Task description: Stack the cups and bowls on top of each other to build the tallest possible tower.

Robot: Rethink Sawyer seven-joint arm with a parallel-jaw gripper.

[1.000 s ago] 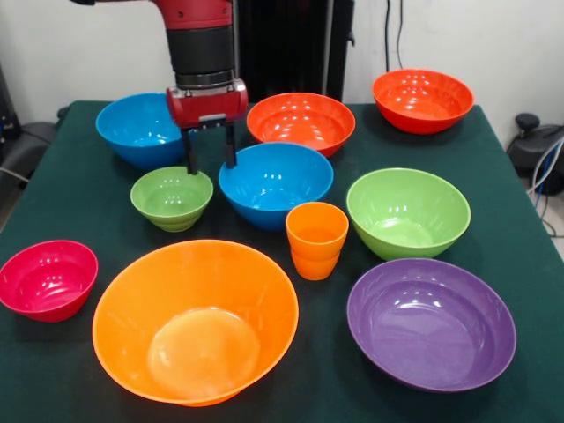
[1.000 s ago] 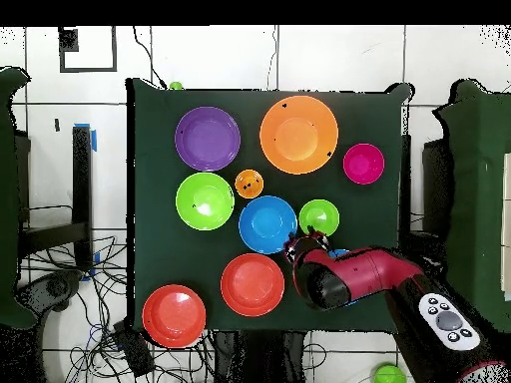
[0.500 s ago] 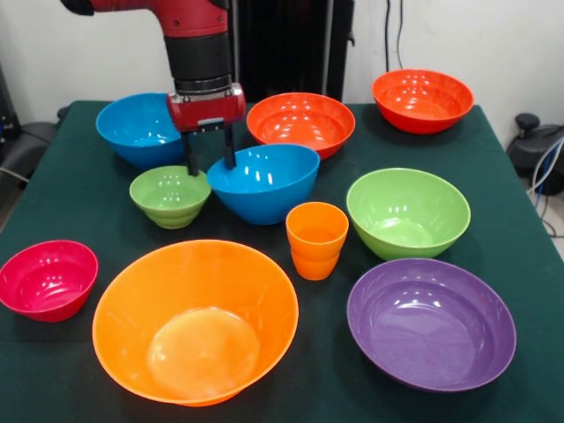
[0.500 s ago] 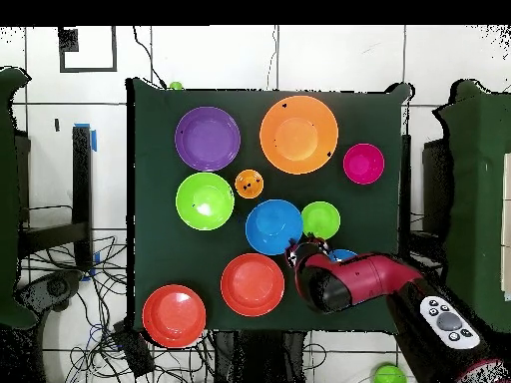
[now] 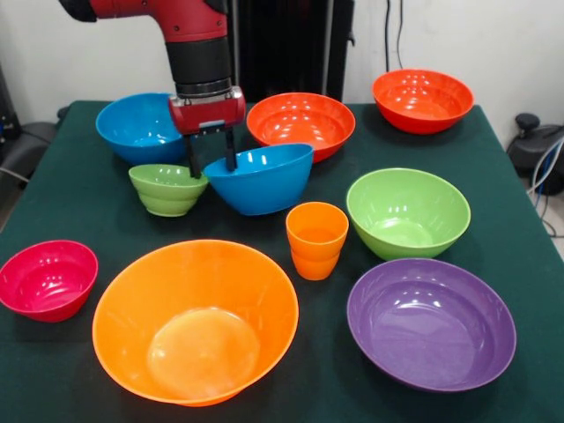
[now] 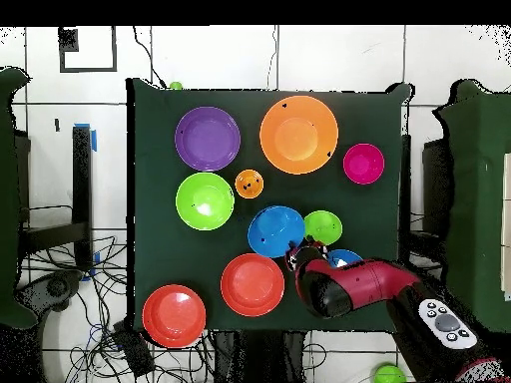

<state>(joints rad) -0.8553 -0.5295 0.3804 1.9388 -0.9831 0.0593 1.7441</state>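
Note:
My gripper (image 5: 210, 163) is open astride the left rim of a blue bowl (image 5: 260, 181), one finger inside and one outside. The bowl sits tilted, its right side raised off the cloth; from overhead it shows as the blue bowl (image 6: 274, 231) beside the gripper (image 6: 299, 247). The small ribbed green bowl (image 5: 166, 189) sits right against the outer finger. An orange cup (image 5: 316, 240) stands upright in front of the tilted bowl. The large orange bowl (image 5: 196, 319), purple bowl (image 5: 430, 322) and large green bowl (image 5: 407, 211) rest separately on the table.
A crimson bowl (image 5: 46, 278) lies at the near left. A second blue bowl (image 5: 137, 128) sits behind the gripper, partly hidden by the arm from overhead. Two red-orange bowls (image 5: 301, 122) (image 5: 421, 100) stand at the back. The green table cloth (image 5: 529, 264) ends close to the purple bowl.
The gripper has pulled the blue bowl by its rim back toward the robot and tilted it up. The small green bowl has shifted the same way beside it.

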